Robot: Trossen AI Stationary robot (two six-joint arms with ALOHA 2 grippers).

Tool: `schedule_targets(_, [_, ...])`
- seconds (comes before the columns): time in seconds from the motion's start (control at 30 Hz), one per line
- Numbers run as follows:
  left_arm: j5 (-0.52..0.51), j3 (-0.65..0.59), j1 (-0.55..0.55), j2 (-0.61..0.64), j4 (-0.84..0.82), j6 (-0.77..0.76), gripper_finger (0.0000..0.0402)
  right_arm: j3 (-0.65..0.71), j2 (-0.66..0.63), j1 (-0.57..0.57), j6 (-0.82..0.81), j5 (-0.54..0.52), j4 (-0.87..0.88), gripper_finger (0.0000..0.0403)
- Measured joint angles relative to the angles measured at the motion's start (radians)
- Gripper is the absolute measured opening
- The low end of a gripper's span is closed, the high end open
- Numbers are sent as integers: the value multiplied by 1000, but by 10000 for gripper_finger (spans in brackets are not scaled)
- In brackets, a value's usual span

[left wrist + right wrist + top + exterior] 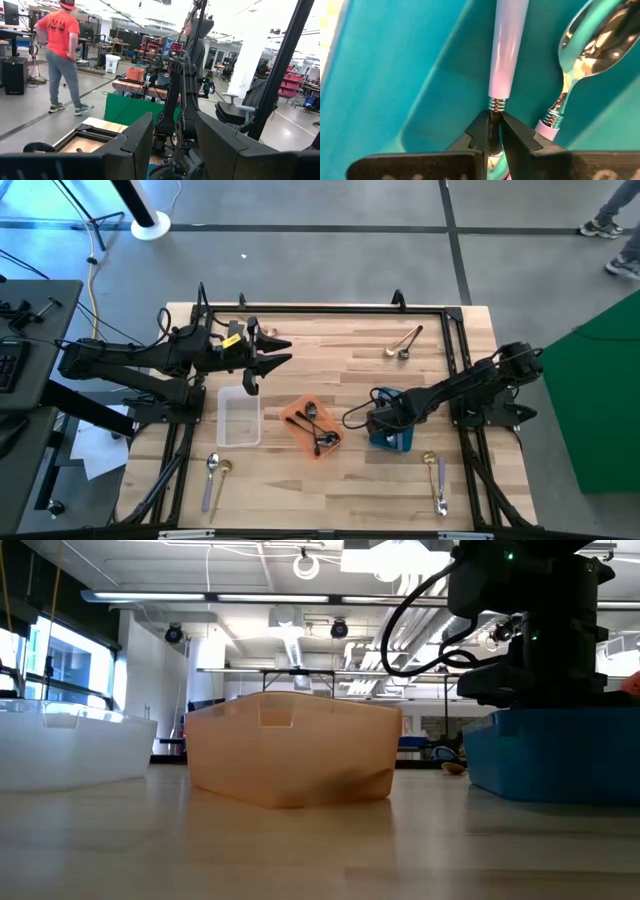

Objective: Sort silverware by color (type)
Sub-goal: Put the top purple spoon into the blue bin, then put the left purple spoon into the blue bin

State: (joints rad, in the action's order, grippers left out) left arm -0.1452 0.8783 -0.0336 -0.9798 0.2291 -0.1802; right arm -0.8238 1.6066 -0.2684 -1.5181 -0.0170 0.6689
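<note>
Grey concrete floor surrounds a pale butcher-block table (330, 480) framed by black rails, with three trays in a row near its middle: a clear tray (240, 417) on the left, an orange tray (313, 426) in the centre and a blue tray (392, 432) on the right. The right gripper (495, 131) is down inside the blue tray, its jaws pinched on the metal neck of a lilac-handled spoon (506, 55), just beside a second lilac-handled silver spoon (592, 45) already lying on the tray floor. I judge the step in hand to be the drop-off of this spoon; the next move calls for the jaws to part fully and the arm to lift straight out without dragging either spoon, then to go for one of the loose ones. The left gripper (268, 360) waits over the far left of the table, jaws apart and empty. By count: three trays; two spoons in the blue tray; what look like three dark spoons (318, 430) in the orange tray; two loose spoons at the far right (402, 345), two at the near left (217, 472), two at the near right (436, 477). The clear tray appears to hold none.
</note>
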Motion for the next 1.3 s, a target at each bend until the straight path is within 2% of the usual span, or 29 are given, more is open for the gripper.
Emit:
schedule_targets(0.37, [0, 0, 0, 0, 0, 0, 138, -1, -2, 0, 0, 0, 2, 41])
schedule_targets(0.87, [0, 0, 0, 0, 0, 0, 138, -3, -3, 0, 0, -1, 1, 138])
schedule_targets(1.3, [0, 0, 0, 0, 0, 0, 138, -3, -3, 0, 0, -1, 1, 152])
